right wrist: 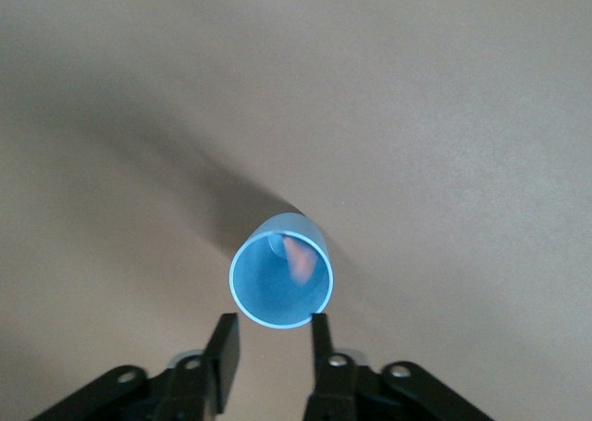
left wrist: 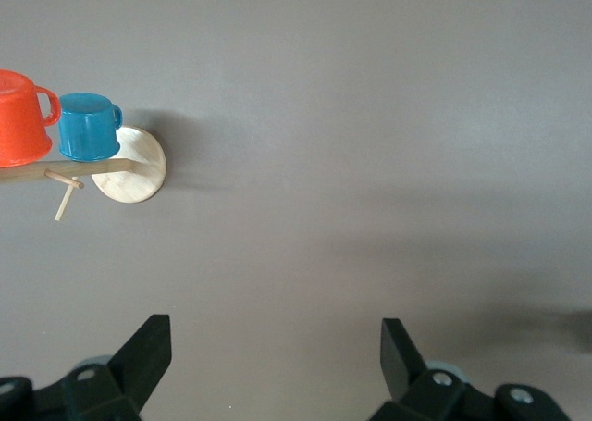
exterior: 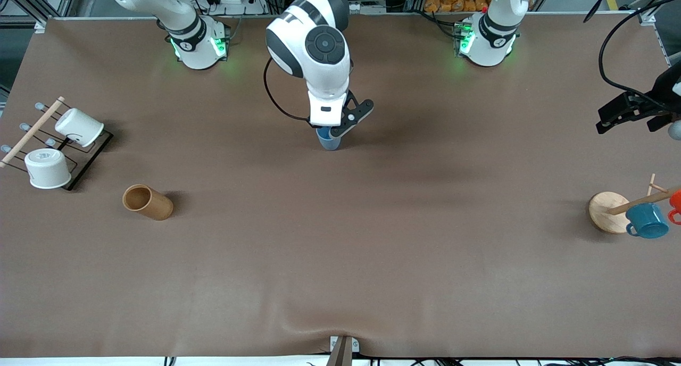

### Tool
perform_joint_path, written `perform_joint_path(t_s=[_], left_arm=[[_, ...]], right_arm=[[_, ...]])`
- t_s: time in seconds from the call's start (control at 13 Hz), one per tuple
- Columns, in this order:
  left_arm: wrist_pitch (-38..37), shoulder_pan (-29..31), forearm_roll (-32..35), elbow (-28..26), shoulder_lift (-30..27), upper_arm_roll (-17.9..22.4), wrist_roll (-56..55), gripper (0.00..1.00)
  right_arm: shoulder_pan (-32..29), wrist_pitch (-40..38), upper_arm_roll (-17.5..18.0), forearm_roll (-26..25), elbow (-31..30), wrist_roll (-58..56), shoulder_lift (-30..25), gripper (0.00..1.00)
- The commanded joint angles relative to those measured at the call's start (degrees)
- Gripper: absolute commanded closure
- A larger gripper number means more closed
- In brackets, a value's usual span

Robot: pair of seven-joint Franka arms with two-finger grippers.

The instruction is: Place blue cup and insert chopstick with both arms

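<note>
Teal mug [exterior: 646,221] lies nearest, hung on a wooden mug stand [exterior: 608,213] at the left arm's end of the worktop [exterior: 340,259]. An orange mug [exterior: 676,201] hangs just beside it on the same stand, cut by the frame edge. The insides of both mugs are not visible.

Brown cylinder holder [exterior: 148,201] sits toward the right arm's end, and its open mouth shows nothing inside.

Farther back at that end, a black wire rack [exterior: 91,161] carries two white cups [exterior: 47,168], with a wooden rod [exterior: 32,132] running along the rack.

Blue cup [exterior: 330,141] is mid-worktop, farther from the camera than the holder. The right gripper [exterior: 336,133] is on it from above, jaws opening at its rim to let go of the cup. The right wrist view shows a pinkish blotch inside the cup; cannot tell what it is.

Left gripper [exterior: 604,124] hangs over the worktop at the left arm's end, above the mug stand area, with jaws spread wide and holding nothing.
</note>
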Motion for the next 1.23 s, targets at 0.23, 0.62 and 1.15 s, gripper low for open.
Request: perform_joint_path(t_s=[0.23, 0.62, 1.15], left_arm=[[-1.0, -0.3, -1.4, -0.3, -0.8, 0.2, 0.8, 0.00], [-1.0, -0.2, -2.0, -0.2, -0.8, 0.2, 1.0, 0.00], [-2.3, -0.4, -1.4, 0.8, -0.8, -0.7, 0.7, 0.00]], right_arm=[[-2.0, -4.7, -3.9, -0.9, 0.0, 2.9, -4.8, 0.00], [-5.6, -11.6, -19.2, -1.1, 0.0, 2.0, -11.9, 0.00], [-6.1, -17.3, -39.3, -1.0, 0.4, 1.8, -16.9, 0.00]])
